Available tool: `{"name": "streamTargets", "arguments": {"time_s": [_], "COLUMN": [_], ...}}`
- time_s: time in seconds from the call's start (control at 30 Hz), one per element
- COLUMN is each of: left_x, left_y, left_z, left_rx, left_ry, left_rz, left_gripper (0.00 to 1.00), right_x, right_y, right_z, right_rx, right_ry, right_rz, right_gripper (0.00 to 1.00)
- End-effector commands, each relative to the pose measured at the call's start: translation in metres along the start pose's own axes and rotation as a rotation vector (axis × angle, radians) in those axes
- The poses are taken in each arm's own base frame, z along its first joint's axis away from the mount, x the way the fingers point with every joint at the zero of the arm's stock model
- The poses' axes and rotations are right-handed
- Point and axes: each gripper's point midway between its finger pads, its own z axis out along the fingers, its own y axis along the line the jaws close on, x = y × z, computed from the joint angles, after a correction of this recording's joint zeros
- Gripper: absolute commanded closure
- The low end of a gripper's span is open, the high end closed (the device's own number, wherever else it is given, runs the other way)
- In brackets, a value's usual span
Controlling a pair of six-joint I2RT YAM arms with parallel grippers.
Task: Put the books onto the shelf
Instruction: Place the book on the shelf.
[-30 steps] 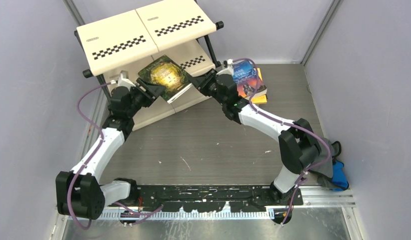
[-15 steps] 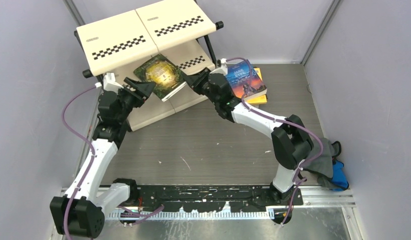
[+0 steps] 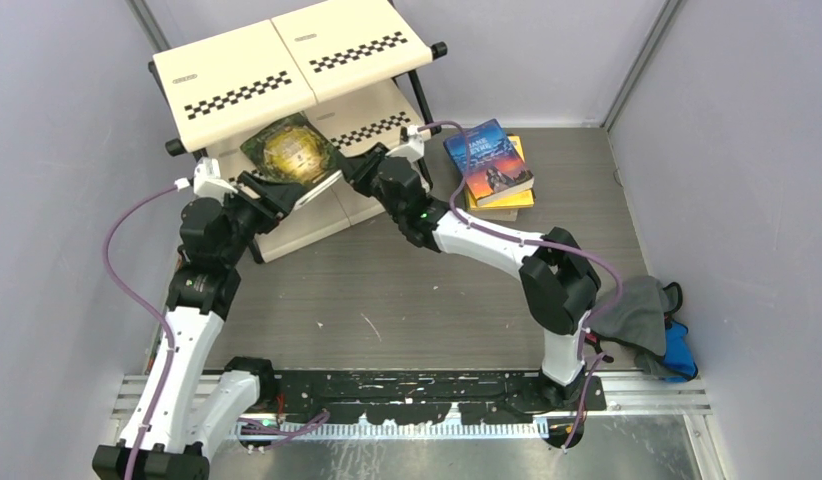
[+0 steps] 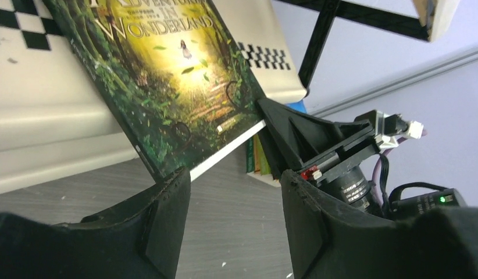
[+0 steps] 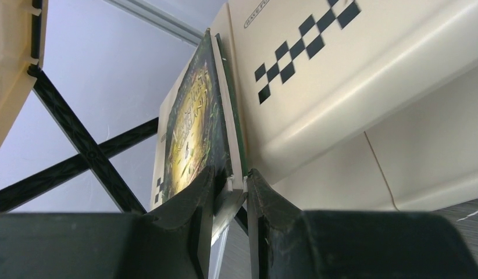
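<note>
grey wood-grain tabletop (image 3: 387, 290) within pale walls (image 3: 47, 200), right tool (image 5: 229, 189) clenched on green-and-gold book (image 3: 287, 150), left tool (image 4: 234, 186) released

Left arm (image 3: 192, 290) and right arm (image 3: 497, 245) stretched forward, wrists angled inward; left gripper (image 4: 231, 183) jaws apart, right gripper (image 5: 231, 177) pinching book (image 5: 196, 122) edge.

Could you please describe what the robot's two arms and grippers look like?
Both the left arm and right arm have white links between chunky black joints, each trailed by a looping purple cable. A small green light glows on the right arm. The left gripper and right gripper have matte black, angular, wedge-shaped fingers.
</note>
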Motion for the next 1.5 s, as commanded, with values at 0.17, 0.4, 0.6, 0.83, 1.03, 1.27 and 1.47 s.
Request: {"name": "streamTargets", "arguments": {"time_s": [0.17,0.4,0.6,0.83,1.03,1.27,1.47], "left_x": [-0.011,-0.015,-0.027,-0.039,-0.046,-0.053,-0.057], "left_y": [-0.014,-0.023,-0.033,-0.044,-0.046,-0.050,-0.051], "left_z": [-0.031,-0.042,-0.052,-0.068,-0.078,-0.091,-0.099], "left_rx": [0.000,0.025,0.037,0.048,0.034,0.032,0.028], "left_ry": [-0.009,-0.022,-0.060,-0.116,-0.147,-0.188,-0.216], "left_rz": [0.085,0.071,0.085,0.098,0.114,0.160,0.172], "left_gripper": [0.46,0.50,0.50,0.49,0.48,0.47,0.46], "right_x": [0.024,0.040,0.053,0.062,0.072,0.084,0.098], "right_y": [-0.006,0.008,0.015,0.025,0.031,0.029,0.036], "right_z": [0.008,0.011,0.015,0.017,0.021,0.027,0.029], "right_rx": [0.110,0.137,0.158,0.173,0.178,0.179,0.173], "right_ry": [-0.032,-0.063,-0.086,-0.113,-0.129,-0.116,-0.096], "right_rz": [-0.112,-0.122,-0.123,-0.118,-0.096,-0.095,-0.108], "right_gripper": [0.99,0.99,0.99,0.99,0.99,0.99,0.98]}}
